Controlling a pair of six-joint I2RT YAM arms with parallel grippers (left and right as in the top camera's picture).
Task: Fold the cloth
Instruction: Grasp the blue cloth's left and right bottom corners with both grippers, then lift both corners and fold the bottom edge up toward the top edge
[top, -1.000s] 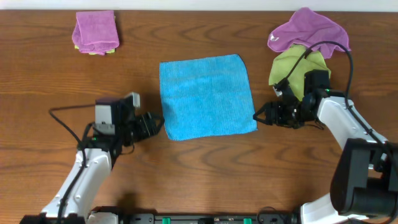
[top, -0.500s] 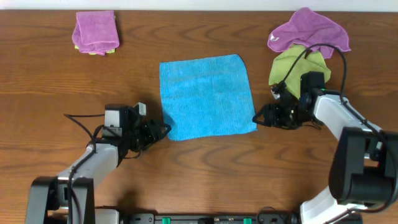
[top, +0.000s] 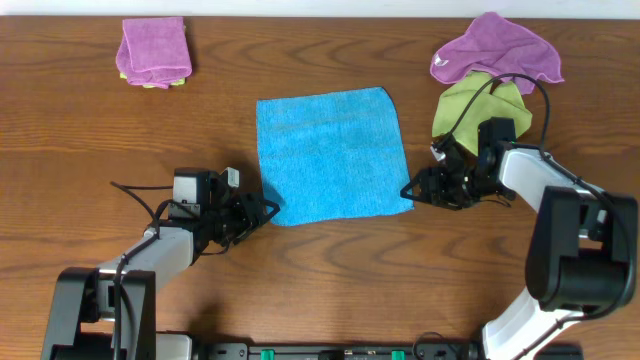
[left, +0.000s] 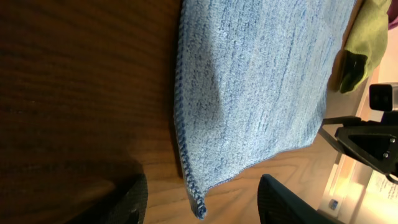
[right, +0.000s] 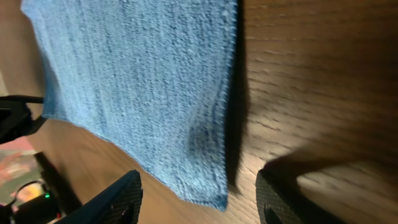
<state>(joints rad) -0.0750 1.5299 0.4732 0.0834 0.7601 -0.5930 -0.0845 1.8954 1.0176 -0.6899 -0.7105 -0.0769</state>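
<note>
The sky-blue cloth (top: 331, 154) lies flat and spread out in the middle of the table. My left gripper (top: 266, 209) is open at the cloth's near left corner; in the left wrist view that corner (left: 198, 208) lies between the open fingers (left: 202, 205). My right gripper (top: 410, 189) is open at the near right corner; in the right wrist view that corner (right: 214, 199) lies between its fingers (right: 199, 196). Neither gripper holds the cloth.
A folded purple cloth (top: 153, 51) on a yellow-green one sits at the far left. A crumpled purple cloth (top: 497, 48) and a yellow-green cloth (top: 478, 106) lie at the far right, just behind my right arm.
Both grippers have closed in on the cloth's near corners, the left one moving right and lower, the right one moving left. The cloth has not moved.
</note>
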